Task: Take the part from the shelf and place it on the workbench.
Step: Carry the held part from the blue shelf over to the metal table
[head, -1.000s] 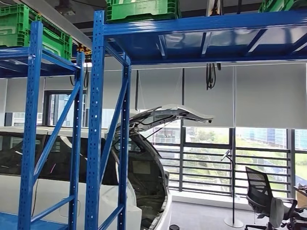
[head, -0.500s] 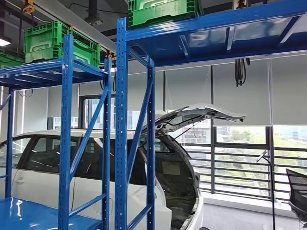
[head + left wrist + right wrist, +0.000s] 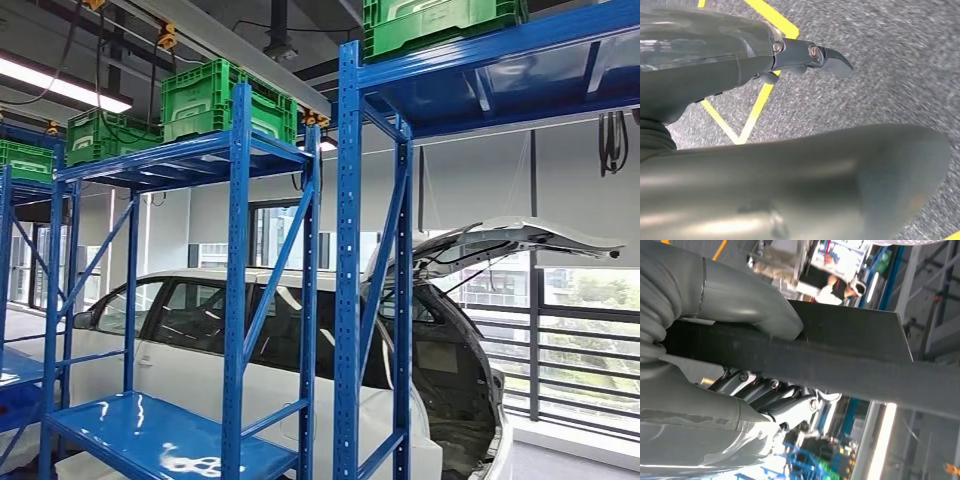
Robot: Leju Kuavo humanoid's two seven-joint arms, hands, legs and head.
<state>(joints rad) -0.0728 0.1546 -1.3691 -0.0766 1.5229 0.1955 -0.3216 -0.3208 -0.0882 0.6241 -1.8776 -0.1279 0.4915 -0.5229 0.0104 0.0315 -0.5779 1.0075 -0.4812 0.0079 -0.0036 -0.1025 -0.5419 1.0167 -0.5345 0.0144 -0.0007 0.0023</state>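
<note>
The part (image 3: 851, 352) is a flat dark plate. My right hand (image 3: 753, 370) grips it, with the grey thumb (image 3: 757, 307) on one face and the dark fingers (image 3: 791, 407) on the other. It sticks out well past the hand. My left hand (image 3: 734, 70) hangs over the grey floor, its fingers (image 3: 828, 57) stretched out apart from the thick thumb (image 3: 810, 185), and holds nothing. Blue shelf racks (image 3: 235, 300) stand ahead in the head view, with a bare lower shelf board (image 3: 166, 435).
Green crates (image 3: 219, 95) sit on top of the racks, another one (image 3: 438, 20) on the nearer rack. A white car (image 3: 211, 380) with its tailgate (image 3: 513, 240) raised stands behind them. Yellow lines (image 3: 760, 97) mark the floor. A person (image 3: 836, 287) is visible in the right wrist view.
The whole head view has slid to the right: the camera has turned left. More racks and more of the car have come into view, and the office chair is gone from sight.
</note>
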